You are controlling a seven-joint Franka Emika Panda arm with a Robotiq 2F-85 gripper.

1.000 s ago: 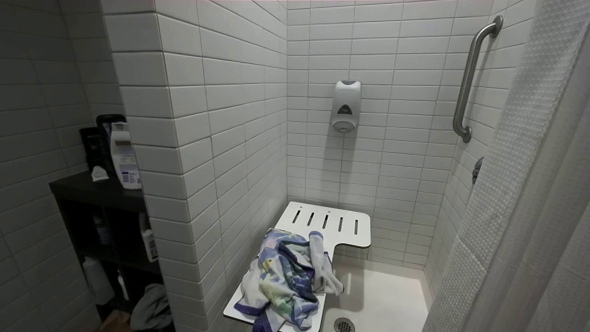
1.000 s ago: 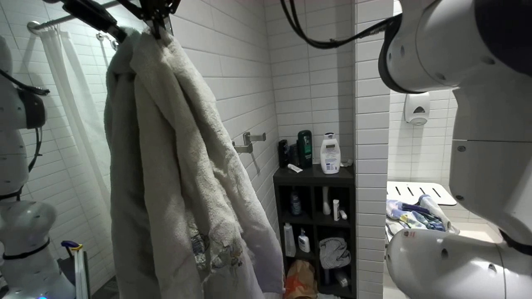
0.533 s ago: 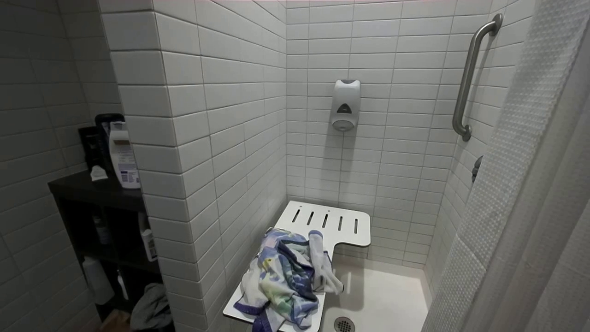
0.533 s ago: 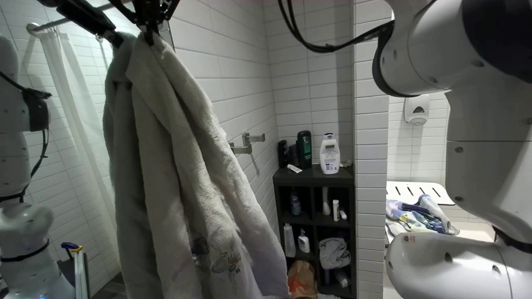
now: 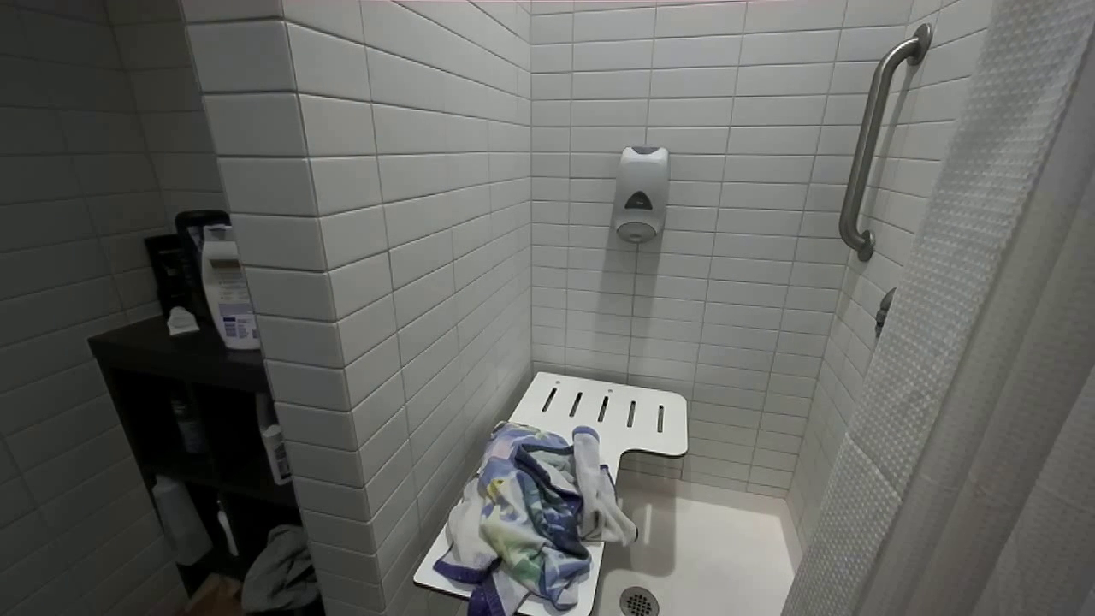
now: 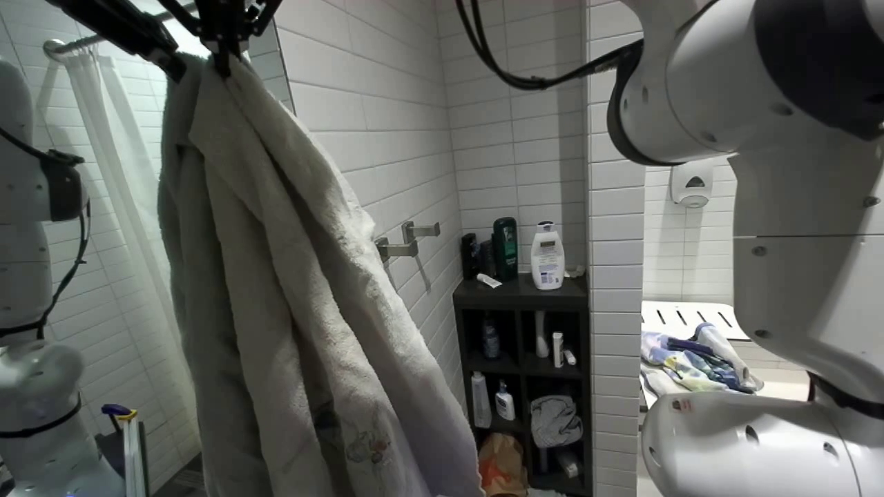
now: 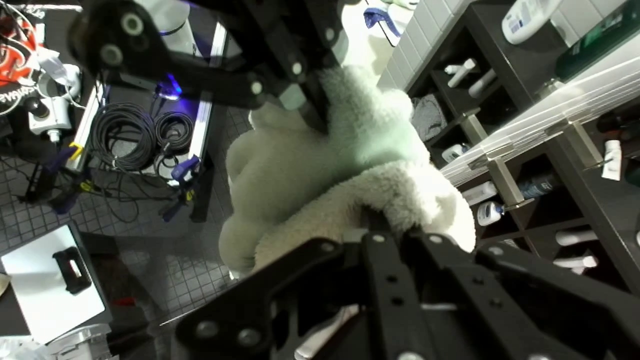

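Note:
My gripper is shut on the top of a fluffy cream towel, its fingertips sunk in the pile in the wrist view. In an exterior view the gripper is at the upper left, partly cut off by the frame. From it the towel hangs in long folds, its lower end running out at the bottom. A printed or stitched motif shows low on the cloth. What looks like a mirror repeats the gripper and towel close beside them, greener in tint. The gripper is out of the exterior view with the shower bench.
Square metal hooks project from the tiled wall right of the towel. A dark shelf with several bottles stands in the corner. The white arm fills the right side. Patterned cloth lies on the bench; a curtain hangs nearby.
The gripper and hanging towel have shifted left in the exterior view that shows them, and more of the hooks shows. The arm has swung slightly left. The grip stays shut.

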